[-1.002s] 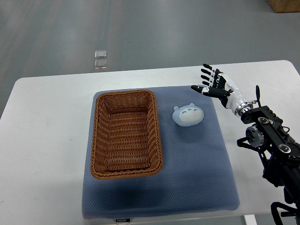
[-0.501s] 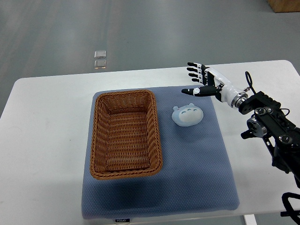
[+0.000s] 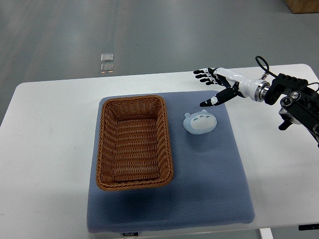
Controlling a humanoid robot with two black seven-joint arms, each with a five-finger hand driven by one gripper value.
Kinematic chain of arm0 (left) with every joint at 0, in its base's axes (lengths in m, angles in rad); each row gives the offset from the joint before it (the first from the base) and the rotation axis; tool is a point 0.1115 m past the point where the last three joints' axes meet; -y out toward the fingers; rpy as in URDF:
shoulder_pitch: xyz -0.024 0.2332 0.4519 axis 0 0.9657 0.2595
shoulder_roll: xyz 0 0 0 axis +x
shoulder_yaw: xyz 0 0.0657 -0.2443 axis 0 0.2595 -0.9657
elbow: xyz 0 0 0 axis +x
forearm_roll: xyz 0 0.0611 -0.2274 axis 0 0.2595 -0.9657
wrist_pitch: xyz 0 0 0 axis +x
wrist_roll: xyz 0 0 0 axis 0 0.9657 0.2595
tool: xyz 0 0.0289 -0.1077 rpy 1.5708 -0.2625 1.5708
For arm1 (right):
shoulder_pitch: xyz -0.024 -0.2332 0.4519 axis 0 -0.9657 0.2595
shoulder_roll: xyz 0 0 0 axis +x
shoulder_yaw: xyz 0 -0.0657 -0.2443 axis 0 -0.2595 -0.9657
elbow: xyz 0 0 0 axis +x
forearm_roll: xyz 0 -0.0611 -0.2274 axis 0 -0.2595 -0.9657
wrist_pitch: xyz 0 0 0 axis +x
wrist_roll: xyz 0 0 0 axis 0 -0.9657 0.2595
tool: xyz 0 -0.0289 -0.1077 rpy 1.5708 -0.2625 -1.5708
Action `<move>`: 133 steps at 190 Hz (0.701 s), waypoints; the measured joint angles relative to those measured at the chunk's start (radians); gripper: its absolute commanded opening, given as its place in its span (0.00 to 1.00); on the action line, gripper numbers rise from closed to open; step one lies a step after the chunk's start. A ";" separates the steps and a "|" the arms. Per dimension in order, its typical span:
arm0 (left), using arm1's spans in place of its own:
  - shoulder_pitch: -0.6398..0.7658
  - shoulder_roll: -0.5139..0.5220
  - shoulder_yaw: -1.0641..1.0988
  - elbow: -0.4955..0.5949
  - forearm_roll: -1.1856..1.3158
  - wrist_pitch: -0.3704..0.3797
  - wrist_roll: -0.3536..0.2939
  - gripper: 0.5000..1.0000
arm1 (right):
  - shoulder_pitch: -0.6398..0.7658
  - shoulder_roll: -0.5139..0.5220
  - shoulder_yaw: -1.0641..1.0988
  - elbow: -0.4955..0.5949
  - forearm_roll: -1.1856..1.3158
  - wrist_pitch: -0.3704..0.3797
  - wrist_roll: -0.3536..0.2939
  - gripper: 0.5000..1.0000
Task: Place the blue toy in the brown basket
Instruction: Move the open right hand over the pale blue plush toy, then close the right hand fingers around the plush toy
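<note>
Nearest the camera, the front of the blue mat (image 3: 169, 199) lies bare on the white worktop (image 3: 45, 164). Further in, the brown basket (image 3: 133, 143) sits on the left part of the mat, and nothing shows inside it. The blue toy (image 3: 200, 122) rests on the mat just to the right of the basket's far end, apart from its rim and not yet touched.

Beyond the toy is the right robot hand (image 3: 215, 88), its arm coming in from the right edge. Over the last second this hand has travelled leftward and away from the camera, and the forearm has swung from a steep diagonal to lying nearly level across the picture. The hand has also turned: the fingers (image 3: 202, 74) stay spread and hold nothing, while the thumb (image 3: 208, 102) now points down toward the toy's far edge, close above it in the picture. Toy and basket have not shifted at all.

This reads as the tail end of the approach, with the hand lining up over the toy from behind. The grasp has not begun, so the whole carry to the basket remains. Next, the hand likely needs to drop and close around the rounded body.

The left arm does not show. On the floor beyond the worktop lie two small clear squares (image 3: 106, 63).
</note>
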 measured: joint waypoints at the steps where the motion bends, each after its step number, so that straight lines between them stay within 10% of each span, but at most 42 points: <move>1: 0.000 0.000 0.000 0.000 0.000 0.000 0.000 1.00 | 0.000 -0.001 -0.002 0.000 -0.001 0.000 0.000 0.86; 133: 0.002 0.000 0.000 0.000 0.002 -0.001 0.001 1.00 | 0.081 -0.048 -0.189 0.039 -0.138 0.099 0.000 0.86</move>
